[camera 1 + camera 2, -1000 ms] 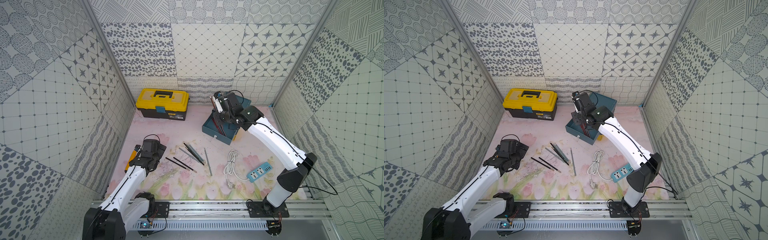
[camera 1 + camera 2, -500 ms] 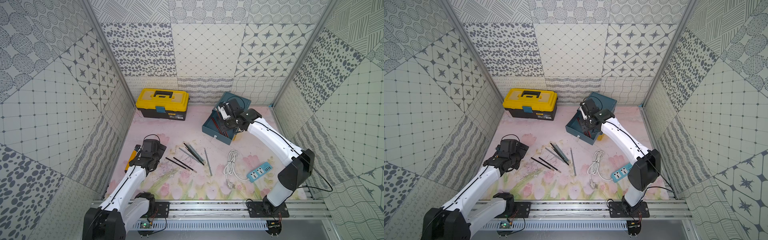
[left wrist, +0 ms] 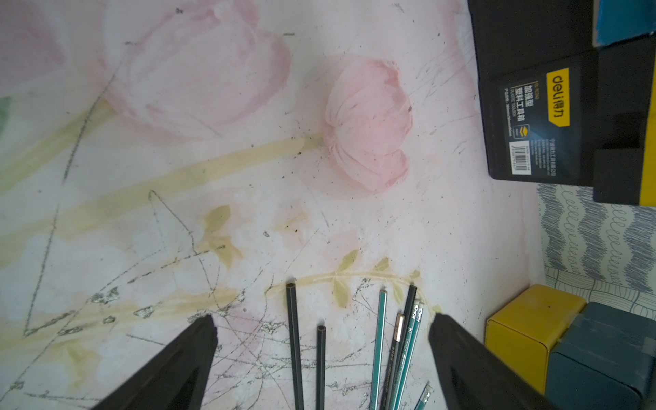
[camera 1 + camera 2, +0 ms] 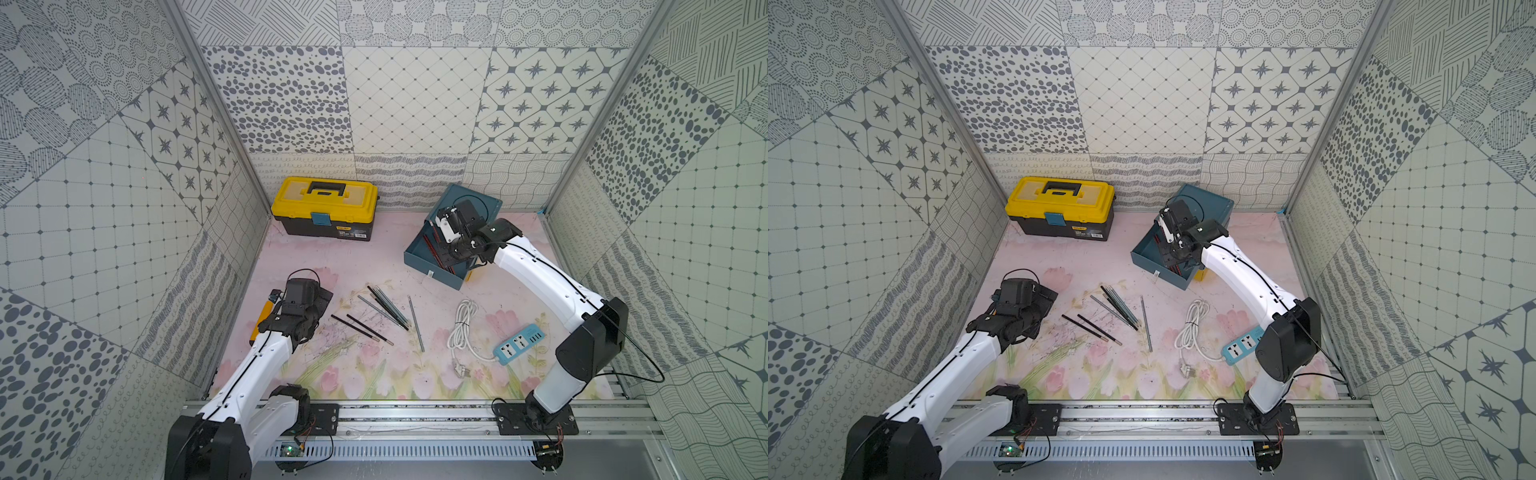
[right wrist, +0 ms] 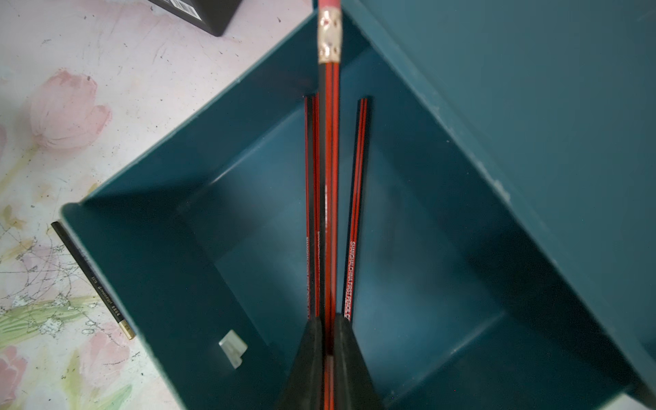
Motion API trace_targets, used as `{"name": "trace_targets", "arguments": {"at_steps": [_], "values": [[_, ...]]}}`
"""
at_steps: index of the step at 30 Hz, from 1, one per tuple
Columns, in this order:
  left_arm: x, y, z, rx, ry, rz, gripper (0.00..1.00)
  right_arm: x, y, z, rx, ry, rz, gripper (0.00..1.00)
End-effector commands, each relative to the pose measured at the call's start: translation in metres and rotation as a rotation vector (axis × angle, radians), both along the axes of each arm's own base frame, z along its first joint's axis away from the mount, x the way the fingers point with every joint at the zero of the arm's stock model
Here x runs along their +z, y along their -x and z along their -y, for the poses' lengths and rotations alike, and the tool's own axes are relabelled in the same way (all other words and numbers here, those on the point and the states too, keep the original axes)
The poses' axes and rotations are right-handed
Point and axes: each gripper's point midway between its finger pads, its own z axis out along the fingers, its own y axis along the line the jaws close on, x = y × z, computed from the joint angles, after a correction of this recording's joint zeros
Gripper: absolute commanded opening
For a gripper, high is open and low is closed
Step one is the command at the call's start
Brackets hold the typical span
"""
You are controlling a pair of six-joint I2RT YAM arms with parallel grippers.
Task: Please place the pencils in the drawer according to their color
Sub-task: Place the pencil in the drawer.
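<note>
Dipped over the boxy teal drawer [image 5: 443,248], right fingers [image 5: 312,355] pinch a metal-capped red-striped pencil [image 5: 332,142]; left fingers [image 3: 170,369] gape empty.

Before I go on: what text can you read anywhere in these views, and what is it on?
"deli", followed by Chinese characters: yellow patch on the toolbox label.
"SHANGHAI CHINA FIRST PENCIL C", the end hidden: red pencil lying in the open drawer.
Too small or blurred to read: the toolbox label's fine print and barcode, and the print on the black pencil and on the teal pencils.
</note>
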Motion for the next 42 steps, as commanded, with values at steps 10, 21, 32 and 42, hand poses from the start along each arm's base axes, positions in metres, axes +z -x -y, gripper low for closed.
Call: {"name": "trace_targets", "arguments": {"at_steps": [10,21,32,42], "values": [[0.009,-0.004,0.001,-0.027,-0.014,0.029,0.99,0.008,-0.002,0.003,-0.019,-0.006,0.015,0.3],[0.066,-0.042,0.041,-0.341,-0.043,0.244,0.99,0.034,0.002,0.007,-0.043,-0.046,0.065,0.39],[0.128,-0.056,0.152,-0.849,-0.198,0.532,0.99,0.07,0.027,0.028,-0.085,-0.1,0.147,0.66],[0.125,-0.05,0.228,-1.153,-0.291,0.542,0.99,0.052,0.074,0.045,-0.106,-0.182,0.102,0.99]]}}
